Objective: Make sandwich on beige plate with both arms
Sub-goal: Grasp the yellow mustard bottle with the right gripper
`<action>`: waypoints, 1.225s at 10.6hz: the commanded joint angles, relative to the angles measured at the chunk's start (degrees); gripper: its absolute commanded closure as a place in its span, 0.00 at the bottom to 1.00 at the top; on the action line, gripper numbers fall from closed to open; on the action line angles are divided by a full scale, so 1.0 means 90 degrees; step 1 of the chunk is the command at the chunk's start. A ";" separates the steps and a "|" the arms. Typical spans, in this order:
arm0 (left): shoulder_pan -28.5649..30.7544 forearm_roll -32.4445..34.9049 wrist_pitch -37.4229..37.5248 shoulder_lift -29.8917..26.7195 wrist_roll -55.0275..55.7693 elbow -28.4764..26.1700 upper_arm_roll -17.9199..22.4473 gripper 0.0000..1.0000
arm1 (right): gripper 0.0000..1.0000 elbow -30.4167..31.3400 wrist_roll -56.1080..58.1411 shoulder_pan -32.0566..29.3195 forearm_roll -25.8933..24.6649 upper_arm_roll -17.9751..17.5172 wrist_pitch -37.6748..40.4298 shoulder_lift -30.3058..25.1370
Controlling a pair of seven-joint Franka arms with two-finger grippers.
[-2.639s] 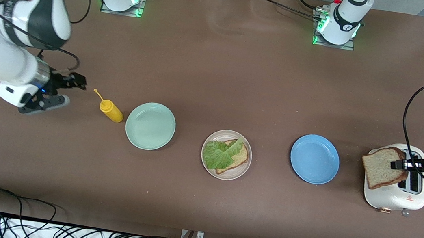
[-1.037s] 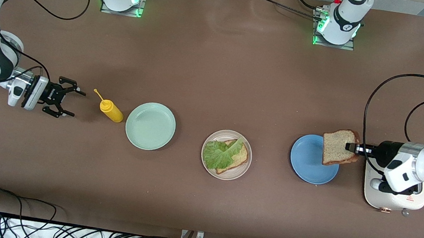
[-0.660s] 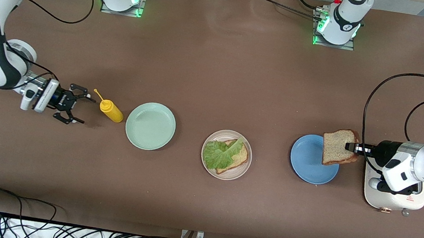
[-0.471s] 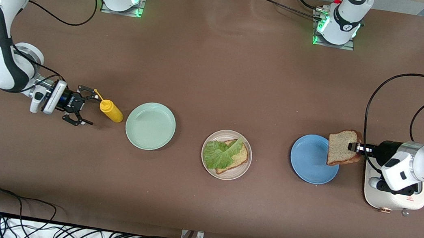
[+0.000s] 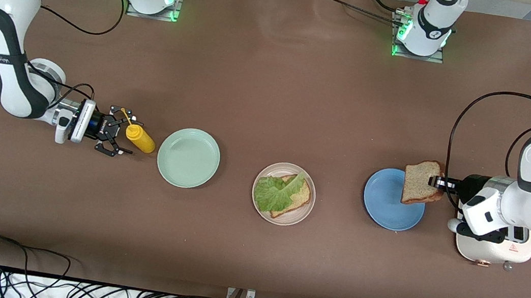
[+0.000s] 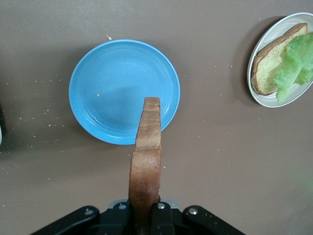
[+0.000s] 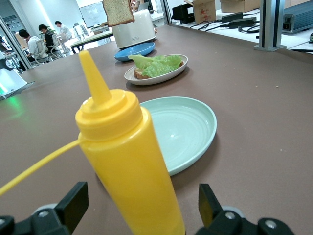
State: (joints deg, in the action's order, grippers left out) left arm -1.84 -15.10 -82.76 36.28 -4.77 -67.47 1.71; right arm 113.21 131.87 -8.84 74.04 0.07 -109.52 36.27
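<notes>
Top slice: pinched in my left gripper, over blue plate.
Carry level to beige plate, square on lettuce; right gripper wide around bottle.

Plates: mint green, beige, blue — brown table. Yellow bottle, green lettuce, brown bread slices — white toaster.

a: i'm seeing a matt brown table and a glossy yellow plastic bottle.
b: i'm noticing smooth plates, porous bread, crinkly lettuce.
</notes>
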 commanded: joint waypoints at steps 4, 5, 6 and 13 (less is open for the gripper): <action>-0.0030 0.0174 0.0055 0.0051 -0.0115 0.0075 0.0034 1.00 | 0.00 -0.0108 0.0298 0.0015 0.0269 -0.0144 0.0128 0.0100; -0.0030 0.0174 0.0055 0.0051 -0.0115 0.0075 0.0034 1.00 | 0.00 -0.0108 0.0424 0.0034 0.0356 -0.0154 0.0128 0.0158; -0.0030 0.0164 0.0055 0.0051 -0.0115 0.0075 0.0034 1.00 | 0.03 -0.0108 0.0513 0.0054 0.0454 -0.0174 0.0128 0.0198; -0.0030 0.0154 0.0055 0.0070 -0.0095 0.0075 0.0034 1.00 | 1.00 -0.0254 0.0038 0.0073 0.0504 -0.0174 0.0021 0.0062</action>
State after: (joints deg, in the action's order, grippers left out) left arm -1.84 -15.10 -82.76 36.75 -4.77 -67.47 1.79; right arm 112.43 135.00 -8.24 77.74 -1.46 -109.18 37.31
